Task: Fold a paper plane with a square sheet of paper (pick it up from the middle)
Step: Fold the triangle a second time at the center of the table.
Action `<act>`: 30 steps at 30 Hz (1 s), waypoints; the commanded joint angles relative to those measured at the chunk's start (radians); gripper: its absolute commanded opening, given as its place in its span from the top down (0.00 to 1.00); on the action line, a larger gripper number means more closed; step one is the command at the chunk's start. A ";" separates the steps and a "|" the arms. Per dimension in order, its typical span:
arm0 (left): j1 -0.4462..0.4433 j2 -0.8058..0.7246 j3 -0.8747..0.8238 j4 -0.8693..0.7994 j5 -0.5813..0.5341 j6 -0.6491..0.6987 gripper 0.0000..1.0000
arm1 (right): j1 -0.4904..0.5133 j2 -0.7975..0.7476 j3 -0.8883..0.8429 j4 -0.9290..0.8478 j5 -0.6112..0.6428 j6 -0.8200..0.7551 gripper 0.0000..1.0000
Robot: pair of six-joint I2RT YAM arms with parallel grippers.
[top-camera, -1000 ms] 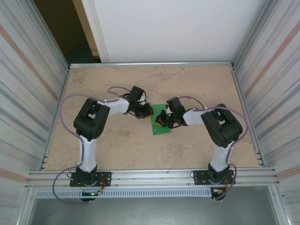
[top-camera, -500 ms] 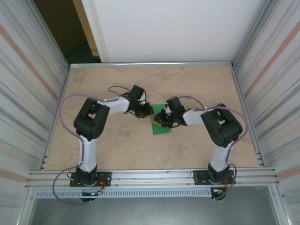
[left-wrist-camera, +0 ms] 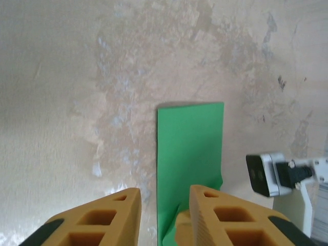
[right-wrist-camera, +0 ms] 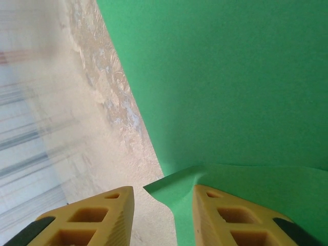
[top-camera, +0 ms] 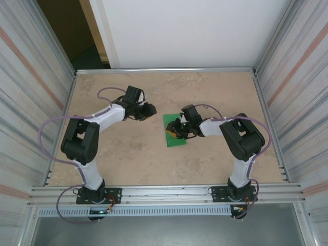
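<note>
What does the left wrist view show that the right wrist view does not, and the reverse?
Left wrist view: the green paper as a narrow strip, flat on the table, with part of the right arm beside it. Right wrist view: a raised flap of that paper, close up, and a blurred ribbed wall. Both: green paper on the tan table, beyond open orange fingers of the left gripper and the right gripper.

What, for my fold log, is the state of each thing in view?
green paper, lying on the table as a rectangle, with a flap raised at one end.
left end effector, open, holding nothing, off to the side of the paper.
right end effector, open, at the paper's raised flap, not clamped on it.
</note>
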State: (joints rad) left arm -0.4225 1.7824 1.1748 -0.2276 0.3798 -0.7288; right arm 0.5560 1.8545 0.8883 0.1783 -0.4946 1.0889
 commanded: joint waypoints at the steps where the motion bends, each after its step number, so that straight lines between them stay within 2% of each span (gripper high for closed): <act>1: -0.027 -0.045 -0.068 0.031 0.025 -0.004 0.71 | -0.004 0.039 -0.014 -0.068 0.022 0.003 0.69; 16: -0.144 -0.031 -0.118 0.053 0.021 -0.031 0.82 | -0.010 0.048 -0.028 -0.077 0.030 0.002 0.79; 25: -0.184 0.042 -0.075 0.071 0.039 -0.039 0.88 | -0.013 0.058 -0.036 -0.079 0.027 0.008 0.95; 30: -0.201 0.088 -0.031 0.058 0.036 -0.032 0.90 | -0.016 0.061 -0.042 -0.067 0.022 0.016 0.97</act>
State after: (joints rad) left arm -0.6144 1.8515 1.1004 -0.1627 0.4026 -0.7635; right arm 0.5476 1.8717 0.8780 0.1768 -0.4946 1.0920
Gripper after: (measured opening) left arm 0.098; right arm 0.064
